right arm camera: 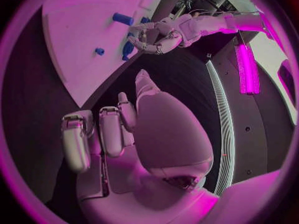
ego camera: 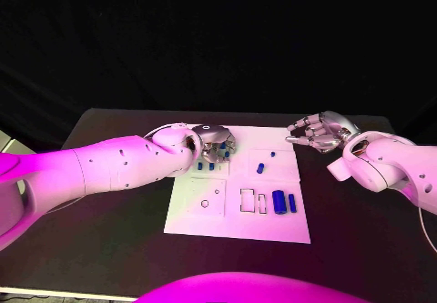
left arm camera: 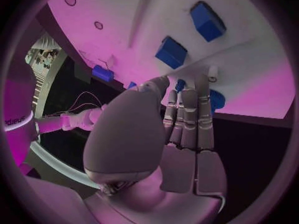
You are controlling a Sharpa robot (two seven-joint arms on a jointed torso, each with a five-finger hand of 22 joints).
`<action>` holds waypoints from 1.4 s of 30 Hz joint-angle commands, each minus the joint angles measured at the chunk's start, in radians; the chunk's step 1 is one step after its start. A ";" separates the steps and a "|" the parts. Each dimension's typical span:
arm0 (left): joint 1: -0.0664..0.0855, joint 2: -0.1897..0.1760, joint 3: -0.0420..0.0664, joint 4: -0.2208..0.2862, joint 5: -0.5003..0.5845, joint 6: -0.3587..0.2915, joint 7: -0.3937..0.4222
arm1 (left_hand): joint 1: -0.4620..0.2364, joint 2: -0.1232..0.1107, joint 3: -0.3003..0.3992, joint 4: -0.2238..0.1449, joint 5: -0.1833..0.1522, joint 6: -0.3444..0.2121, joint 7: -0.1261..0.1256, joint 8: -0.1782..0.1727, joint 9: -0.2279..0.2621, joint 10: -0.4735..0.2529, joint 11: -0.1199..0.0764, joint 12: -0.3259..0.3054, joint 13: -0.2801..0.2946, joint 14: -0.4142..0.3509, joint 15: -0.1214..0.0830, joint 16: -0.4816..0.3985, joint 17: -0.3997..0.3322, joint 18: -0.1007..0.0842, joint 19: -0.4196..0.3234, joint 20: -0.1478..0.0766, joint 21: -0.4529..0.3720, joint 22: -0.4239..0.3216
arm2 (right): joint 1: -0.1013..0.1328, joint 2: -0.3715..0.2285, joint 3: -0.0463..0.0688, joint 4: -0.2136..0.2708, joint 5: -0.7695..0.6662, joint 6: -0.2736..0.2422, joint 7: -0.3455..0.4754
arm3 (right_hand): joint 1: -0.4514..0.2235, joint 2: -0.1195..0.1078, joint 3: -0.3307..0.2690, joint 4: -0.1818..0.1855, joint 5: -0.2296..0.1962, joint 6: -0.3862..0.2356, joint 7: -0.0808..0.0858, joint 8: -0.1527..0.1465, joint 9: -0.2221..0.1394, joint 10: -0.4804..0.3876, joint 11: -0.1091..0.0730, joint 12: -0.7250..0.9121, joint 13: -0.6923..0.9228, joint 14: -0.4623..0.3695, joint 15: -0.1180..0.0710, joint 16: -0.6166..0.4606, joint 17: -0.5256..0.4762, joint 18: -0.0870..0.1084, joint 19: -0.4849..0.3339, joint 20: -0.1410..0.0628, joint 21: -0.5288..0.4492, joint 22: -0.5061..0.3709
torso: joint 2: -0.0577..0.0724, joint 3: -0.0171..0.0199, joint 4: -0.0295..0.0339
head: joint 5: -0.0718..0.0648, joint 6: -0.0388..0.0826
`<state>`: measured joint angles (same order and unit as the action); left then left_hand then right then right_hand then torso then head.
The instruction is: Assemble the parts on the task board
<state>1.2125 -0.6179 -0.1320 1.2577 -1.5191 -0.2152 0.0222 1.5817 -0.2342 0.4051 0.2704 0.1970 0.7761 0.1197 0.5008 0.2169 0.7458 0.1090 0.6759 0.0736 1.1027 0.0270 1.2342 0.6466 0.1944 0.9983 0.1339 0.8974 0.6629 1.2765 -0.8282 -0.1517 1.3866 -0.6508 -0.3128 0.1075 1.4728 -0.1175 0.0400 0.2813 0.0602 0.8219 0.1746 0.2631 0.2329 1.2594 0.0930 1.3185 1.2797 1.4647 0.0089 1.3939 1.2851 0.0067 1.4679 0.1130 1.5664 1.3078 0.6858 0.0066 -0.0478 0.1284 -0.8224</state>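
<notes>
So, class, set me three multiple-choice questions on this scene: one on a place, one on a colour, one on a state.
1. Where is the left hand?
A. over the far left part of the white board
B. off the table
C. over the board's near right corner

2. What colour are the small parts on the board?
A. yellow
B. blue
C. green

3. What is the right hand doing?
A. gripping a part
B. pressing on the board
C. holding nothing, fingers curled, beside the board

Answers: 1 A, the head view shows it there; 2 B, they look blue; 3 C, its curled fingers hold nothing.
</notes>
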 commanded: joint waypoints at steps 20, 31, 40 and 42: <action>-0.001 0.007 0.009 -0.015 -0.013 0.039 -0.046 | -0.031 0.004 0.127 -0.044 -0.005 0.068 0.017 -0.065 0.011 0.090 0.006 -0.090 -0.007 0.061 0.012 0.055 0.036 -0.011 -0.019 0.010 0.070 0.054 | -0.001 0.001 0.000 0.002 -0.004 0.010 0.011 | 0.006 0.001 -0.005 0.000 0.000 -0.006 0.002 0.004 0.001 -0.007 0.000 -0.005 0.000 -0.003 0.005 -0.003 0.000 -0.007 0.103 0.004 0.004 0.263 | 0.000 -0.0009 0.0020 | -0.003 -0.003; -0.001 0.009 0.009 -0.018 -0.006 0.037 -0.041 | -0.047 0.028 0.156 -0.093 -0.007 0.113 0.019 -0.072 0.034 0.180 -0.020 -0.088 0.008 0.138 -0.007 0.115 0.138 -0.024 0.038 -0.004 0.153 0.146 | -0.001 0.001 0.000 0.002 -0.005 0.010 0.010 | 0.007 0.003 -0.005 0.000 0.000 -0.006 0.001 0.005 0.001 -0.006 0.000 -0.005 -0.001 -0.002 0.005 -0.003 0.001 -0.007 0.103 0.004 0.004 0.263 | 0.000 -0.0005 0.0017 | -0.002 -0.007; -0.001 0.009 0.010 -0.023 -0.005 0.018 -0.039 | -0.032 0.044 0.183 -0.158 -0.008 0.137 0.023 -0.091 0.051 0.226 -0.032 -0.092 0.021 0.177 -0.020 0.136 0.184 -0.035 0.076 -0.020 0.211 0.208 | -0.001 0.000 0.000 0.002 -0.006 0.010 0.010 | 0.007 0.003 -0.005 0.000 0.000 -0.006 0.001 0.005 0.001 -0.006 0.000 -0.005 -0.001 -0.002 0.005 -0.003 0.001 -0.007 0.103 0.004 0.004 0.263 | 0.000 -0.0006 0.0018 | -0.002 -0.007; -0.001 0.010 0.010 -0.023 -0.003 0.018 -0.037 | -0.041 0.041 0.186 -0.163 -0.009 0.132 0.025 -0.100 0.052 0.223 -0.029 -0.104 0.019 0.177 -0.018 0.136 0.183 -0.036 0.073 -0.019 0.214 0.210 | -0.001 0.000 0.000 0.002 -0.006 0.010 0.010 | 0.007 0.003 -0.005 0.000 0.000 -0.006 0.001 0.005 0.001 -0.006 0.000 -0.005 -0.001 -0.002 0.005 -0.003 0.001 -0.007 0.103 0.004 0.004 0.263 | 0.000 -0.0003 0.0020 | -0.003 -0.008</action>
<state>1.2124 -0.6100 -0.1220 1.2354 -1.5269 -0.1957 -0.0150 1.5412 -0.1984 0.5905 0.1114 0.1890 0.9050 0.1414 0.4039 0.2681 0.9659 0.0782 0.5756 0.0943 1.2742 0.0055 1.3669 0.8307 0.1696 1.0708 0.1163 1.1067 0.8726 1.2762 -0.8283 -0.1517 1.3871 -0.6513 -0.3128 0.1071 1.4728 -0.1175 0.0401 0.2813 0.0602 0.8219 0.1745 0.2630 0.2329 1.2596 0.0931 1.3185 1.2798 1.4647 0.0089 1.3939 1.2852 0.0068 1.4679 0.1130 1.5664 1.3074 0.6855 0.0060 -0.0461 0.1261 -0.8300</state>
